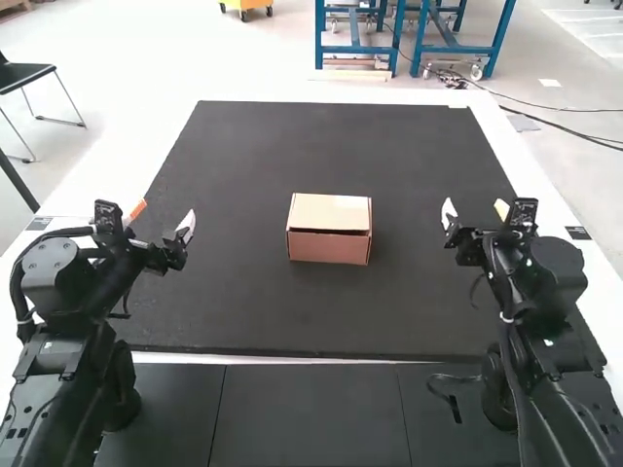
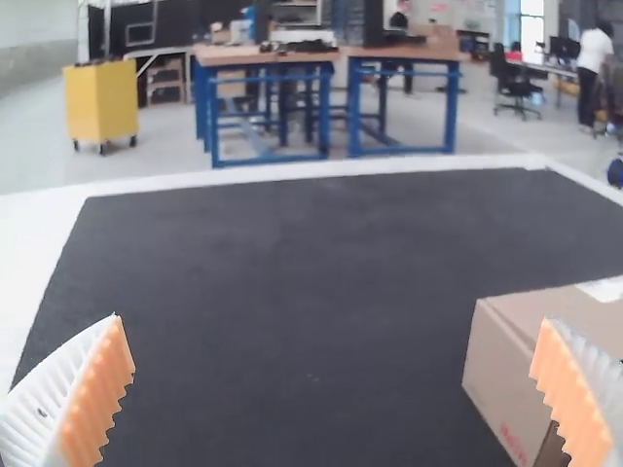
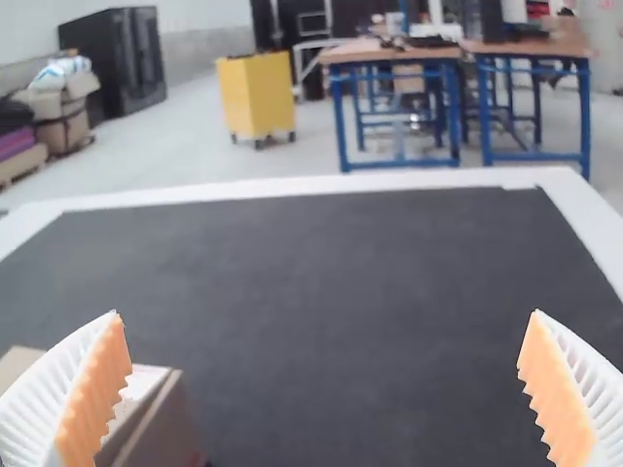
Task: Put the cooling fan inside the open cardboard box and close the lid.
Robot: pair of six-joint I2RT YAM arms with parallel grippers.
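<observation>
My left claw (image 1: 162,216) and right claw (image 1: 474,211) stood wide open, empty, flanking the cardboard box (image 1: 329,243); its lid (image 1: 331,210), apparently down but unheld, might spring up.

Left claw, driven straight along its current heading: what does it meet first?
Probably nothing: the left claw faces bare black mat. The closed cardboard box sits off to its right, though how wide the margin is stays unclear.
</observation>
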